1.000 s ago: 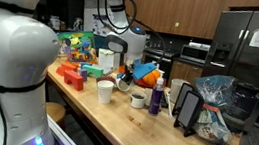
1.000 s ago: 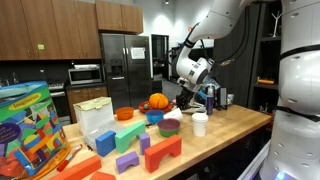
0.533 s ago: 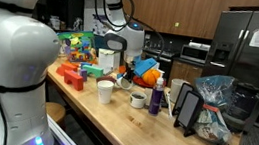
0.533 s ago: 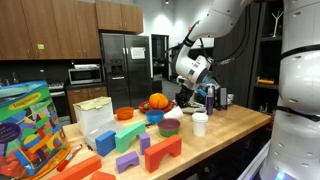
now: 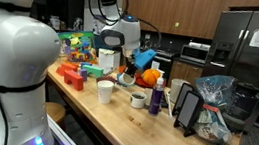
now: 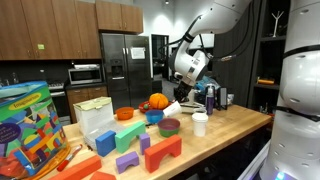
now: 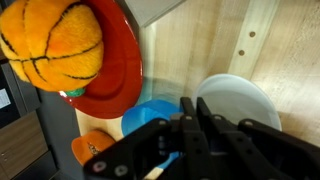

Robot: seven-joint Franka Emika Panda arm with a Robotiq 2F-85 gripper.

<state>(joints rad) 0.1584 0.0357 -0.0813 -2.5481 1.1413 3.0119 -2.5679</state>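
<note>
My gripper (image 7: 190, 100) is shut, its dark fingers pressed together, and I see nothing thick between them. Below it on the wooden counter (image 7: 270, 40) lies a blue bowl (image 7: 145, 118), and a white cup (image 7: 240, 100) hangs tilted from the gripper. A red plate (image 7: 122, 70) beside the blue bowl holds an orange plush pumpkin (image 7: 55, 45). In both exterior views the gripper (image 5: 130, 69) (image 6: 183, 95) hangs above the counter near the pumpkin (image 6: 158, 101). A blue piece (image 5: 144, 57) sits by the gripper, and the white cup shows under it. The blue piece rides on the wrist and is not held.
Coloured blocks (image 6: 150, 150) and a toy box (image 6: 30, 120) fill one end of the counter. A white cup (image 5: 105, 92), a mug (image 5: 138, 100), a purple bottle (image 5: 156, 98), a dark stand (image 5: 187, 110) and a plastic bag (image 5: 215, 94) stand along it.
The gripper has risen a little above the counter, still shut. The blue piece beside it has gone up with it.
</note>
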